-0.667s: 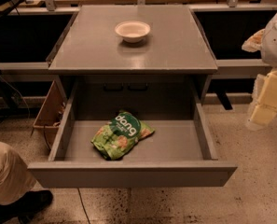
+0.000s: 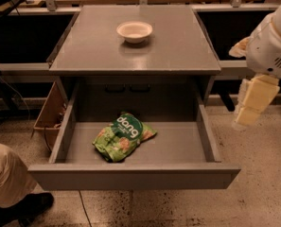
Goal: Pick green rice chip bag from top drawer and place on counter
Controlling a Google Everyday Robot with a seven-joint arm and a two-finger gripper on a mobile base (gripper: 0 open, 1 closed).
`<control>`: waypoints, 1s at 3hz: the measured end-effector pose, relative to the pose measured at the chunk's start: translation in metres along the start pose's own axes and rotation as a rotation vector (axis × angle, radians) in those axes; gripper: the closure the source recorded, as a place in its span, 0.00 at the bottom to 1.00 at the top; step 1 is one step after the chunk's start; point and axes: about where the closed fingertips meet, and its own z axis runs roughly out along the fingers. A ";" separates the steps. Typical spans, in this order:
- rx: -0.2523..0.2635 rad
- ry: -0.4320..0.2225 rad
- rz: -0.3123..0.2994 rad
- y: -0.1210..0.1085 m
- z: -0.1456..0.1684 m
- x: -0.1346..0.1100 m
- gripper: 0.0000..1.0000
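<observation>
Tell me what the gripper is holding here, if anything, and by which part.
Nothing. The gripper hangs right of the top drawer, clear of the green rice chip bag lying inside it.

Green bag point(image 2: 123, 136) in drawer point(image 2: 130, 176), end effector point(image 2: 248, 111) right

counter point(image 2: 178, 46): grey, smooth, slight gloss | drawer point(image 2: 130, 176): grey, metal look, matt | bag point(image 2: 123, 136): green, crinkled, shiny film | bowl point(image 2: 134, 31): pale, smooth, 12 o'clock on counter | tool point(image 2: 251, 105): cream, matt plastic look, 3 o'clock, outside drawer | floor point(image 2: 253, 202): speckled, dull
</observation>
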 end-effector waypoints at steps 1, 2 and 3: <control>-0.047 -0.091 -0.013 -0.014 0.053 -0.017 0.00; -0.094 -0.181 -0.032 -0.024 0.106 -0.043 0.00; -0.132 -0.247 -0.049 -0.021 0.148 -0.070 0.00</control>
